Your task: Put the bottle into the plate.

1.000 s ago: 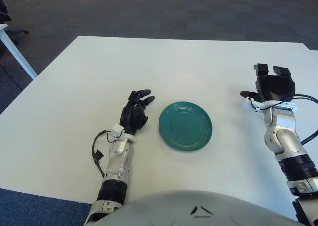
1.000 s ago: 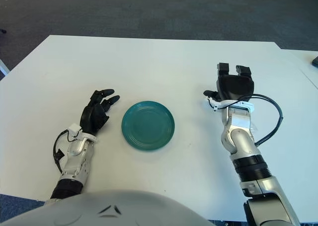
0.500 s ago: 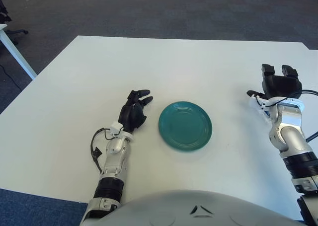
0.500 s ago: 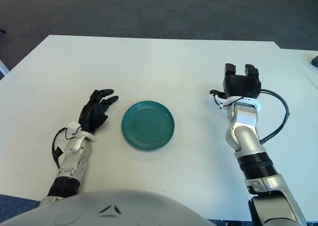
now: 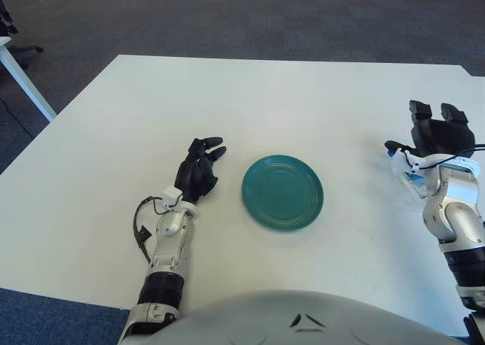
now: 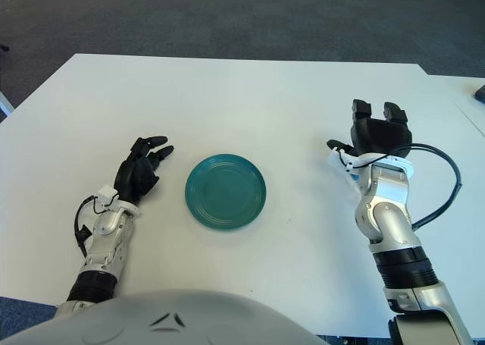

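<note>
Plate (image 5: 283, 192), teal and round, lies on the white table (image 5: 303, 95), just beyond the fingertips of the left hand (image 5: 197, 170) toward the right hand (image 6: 379, 136), well apart from the latter. Both hands show spread fingers, the right hand's wider, grasping nothing. A clear bottle shows partly beneath the right hand, by its thumb.

light: bright, even — shadows: soft, faint — focus: sharp

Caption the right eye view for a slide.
Empty teal plate at the centre of the white table, open left hand and right hand flanking it; bottle mostly hidden by the right hand.
</note>
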